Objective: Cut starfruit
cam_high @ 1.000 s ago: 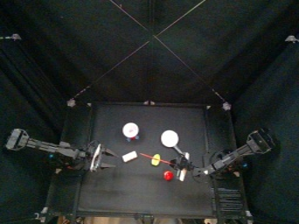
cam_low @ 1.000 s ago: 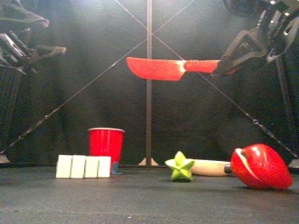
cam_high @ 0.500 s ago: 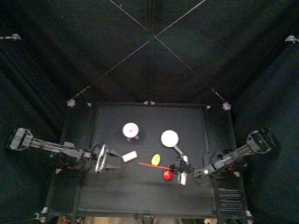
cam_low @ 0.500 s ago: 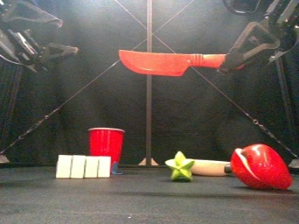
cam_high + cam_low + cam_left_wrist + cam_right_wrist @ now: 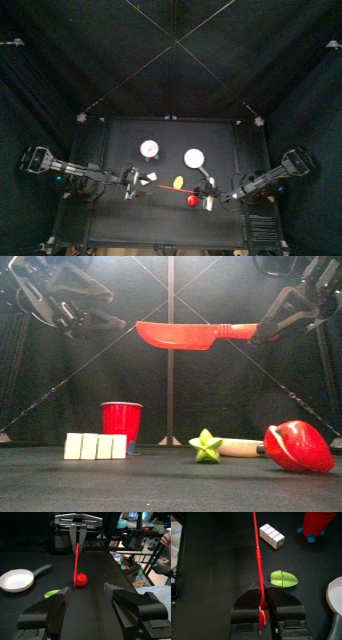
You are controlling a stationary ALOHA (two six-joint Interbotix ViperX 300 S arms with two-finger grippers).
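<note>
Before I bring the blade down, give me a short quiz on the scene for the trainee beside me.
1. True or false: the red knife already touches the starfruit.
2. What holds the red knife? A. the right gripper B. a person's hand C. nothing, it lies on the table
3. Fill in: the fingers of the left gripper stand ___ with nothing between them.

Key: 1 false, the knife hangs high above the fruit; 2 A; 3 open.
</note>
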